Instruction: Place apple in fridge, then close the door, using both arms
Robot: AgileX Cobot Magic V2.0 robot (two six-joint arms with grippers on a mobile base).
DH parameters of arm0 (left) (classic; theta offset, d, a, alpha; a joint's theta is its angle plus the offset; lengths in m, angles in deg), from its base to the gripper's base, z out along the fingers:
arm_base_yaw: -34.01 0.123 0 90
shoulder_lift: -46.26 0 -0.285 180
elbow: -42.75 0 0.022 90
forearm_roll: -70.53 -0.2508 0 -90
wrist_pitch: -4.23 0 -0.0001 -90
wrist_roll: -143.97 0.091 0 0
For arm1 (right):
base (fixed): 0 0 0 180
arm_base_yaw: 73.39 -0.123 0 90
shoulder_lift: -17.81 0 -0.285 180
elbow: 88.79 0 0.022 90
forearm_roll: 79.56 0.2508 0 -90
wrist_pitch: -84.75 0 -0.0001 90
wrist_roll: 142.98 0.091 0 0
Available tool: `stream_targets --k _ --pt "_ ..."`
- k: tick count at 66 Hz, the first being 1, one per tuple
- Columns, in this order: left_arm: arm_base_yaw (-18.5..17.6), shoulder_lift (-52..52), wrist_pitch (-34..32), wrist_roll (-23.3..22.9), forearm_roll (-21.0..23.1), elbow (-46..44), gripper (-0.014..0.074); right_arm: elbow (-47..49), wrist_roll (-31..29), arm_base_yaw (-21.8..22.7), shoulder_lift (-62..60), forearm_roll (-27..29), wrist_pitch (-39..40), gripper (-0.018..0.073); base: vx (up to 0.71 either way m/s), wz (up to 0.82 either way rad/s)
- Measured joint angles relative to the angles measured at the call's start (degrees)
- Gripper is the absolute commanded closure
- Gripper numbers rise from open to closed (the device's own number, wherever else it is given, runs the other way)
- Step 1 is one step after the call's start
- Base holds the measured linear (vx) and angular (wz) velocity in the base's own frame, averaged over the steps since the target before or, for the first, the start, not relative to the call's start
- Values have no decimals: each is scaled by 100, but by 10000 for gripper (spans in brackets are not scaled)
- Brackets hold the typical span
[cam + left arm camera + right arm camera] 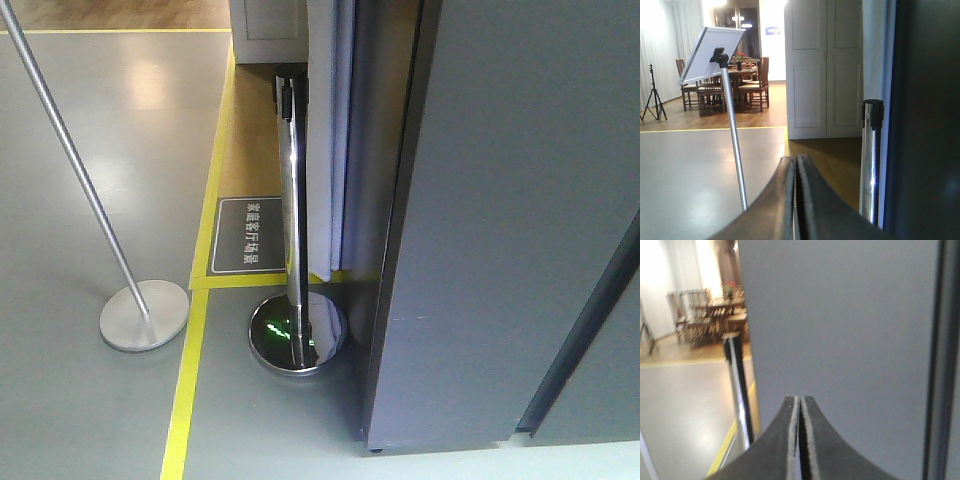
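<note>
The fridge (500,230) presents to us as a tall dark grey slab filling the right of the front view, standing on the grey floor (90,420). At its right edge a dark seam runs down beside a second grey panel, which we take to be the door (610,380), though we cannot tell from this angle whether it is latched. No white interior shows in any view. We find no apple in any picture, so its whereabouts cannot be stated.

The left gripper (795,200) has its fingers pressed together on nothing, facing past the fridge's side toward a chrome post (870,165). The right gripper (800,440) is likewise pinched together and empty, pointed squarely at the grey face.

We judge the task to be either at its start or at its close. If at the start, the next move calls for locating the apple and opening the door.
</note>
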Motion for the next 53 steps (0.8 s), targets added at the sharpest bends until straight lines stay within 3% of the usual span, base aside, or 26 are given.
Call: stream_targets --k 9,53 --pt "0 0 0 0 0 0 603 0 5 209 0 16 269 562 0 0" --pt "0 0 0 0 0 0 603 0 20 216 0 16 354 562 0 0"
